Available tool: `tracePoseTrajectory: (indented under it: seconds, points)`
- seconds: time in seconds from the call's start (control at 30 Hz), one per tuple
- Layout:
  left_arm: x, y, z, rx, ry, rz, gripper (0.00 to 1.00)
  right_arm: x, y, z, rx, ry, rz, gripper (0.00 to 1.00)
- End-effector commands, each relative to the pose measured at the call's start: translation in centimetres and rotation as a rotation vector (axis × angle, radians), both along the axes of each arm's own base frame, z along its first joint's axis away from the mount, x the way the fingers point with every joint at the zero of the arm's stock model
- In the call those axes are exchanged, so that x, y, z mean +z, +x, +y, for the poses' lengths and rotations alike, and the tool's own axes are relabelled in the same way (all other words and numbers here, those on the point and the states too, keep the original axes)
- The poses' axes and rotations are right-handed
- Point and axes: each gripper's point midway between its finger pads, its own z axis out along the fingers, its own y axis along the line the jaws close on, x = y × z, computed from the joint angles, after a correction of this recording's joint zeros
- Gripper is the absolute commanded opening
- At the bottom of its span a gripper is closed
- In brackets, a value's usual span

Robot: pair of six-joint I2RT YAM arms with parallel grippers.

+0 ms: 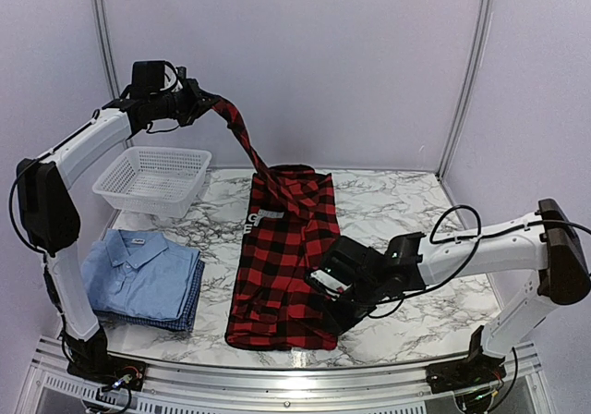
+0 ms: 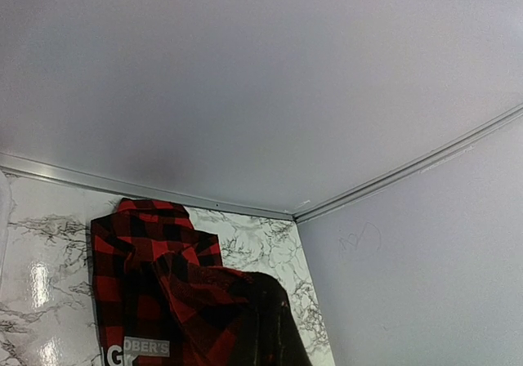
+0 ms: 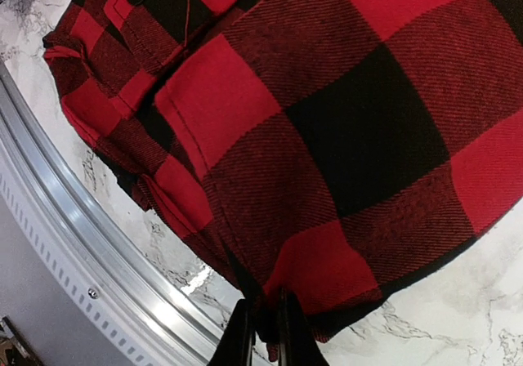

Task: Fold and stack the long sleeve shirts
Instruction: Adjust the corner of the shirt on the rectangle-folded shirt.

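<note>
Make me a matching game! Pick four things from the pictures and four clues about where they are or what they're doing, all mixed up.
Things:
1. white mesh basket
2. light blue collared shirt
3. left gripper
4. right gripper

Clues:
A. holds the plaid flannel shirt up high by a sleeve
B. lies folded at the near left
C. stands at the far left of the table
D. pinches the plaid flannel shirt's near edge, down low

Pairs: 1-C, 2-B, 3-A, 4-D
</note>
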Motion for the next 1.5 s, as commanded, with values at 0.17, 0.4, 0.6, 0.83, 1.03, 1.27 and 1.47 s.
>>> tracePoseTrajectory:
  seconds: [0.17, 0.4, 0.6, 0.83, 1.03, 1.27, 1.47]
  points:
    - [-0.9, 0.3, 0.1, -0.01, 0.003, 0.013, 0.0, 3.1, -1.3, 1.9, 0.1, 0.102, -0.018, 0.11]
    - [-0.8, 0.3, 0.1, -0.011, -0.001, 0.014, 0.0, 4.5, 2.7, 1.6, 0.006, 0.02, -0.157, 0.27]
    - [-0.9, 0.2, -0.1, -0.018, -0.006, 0.018, 0.0, 4.8, 5.0, 3.2, -0.014, -0.001, -0.243, 0.37]
    - [-0.7, -0.1, -0.2, -0.028, -0.01, 0.019, 0.0, 1.8, 5.1, 5.9, -0.024, -0.056, -0.231, 0.34]
    - [-0.7, -0.1, -0.1, -0.028, -0.012, 0.021, 0.0, 0.2, 4.2, 6.4, -0.023, -0.072, -0.212, 0.34]
    - [-0.7, -0.2, -0.1, -0.028, -0.011, 0.021, 0.0, -0.4, 3.3, 7.6, -0.012, -0.074, -0.208, 0.33]
    - [-0.8, -0.1, -0.1, -0.027, -0.012, 0.023, 0.0, -1.4, 3.4, 7.0, -0.029, -0.11, -0.209, 0.22]
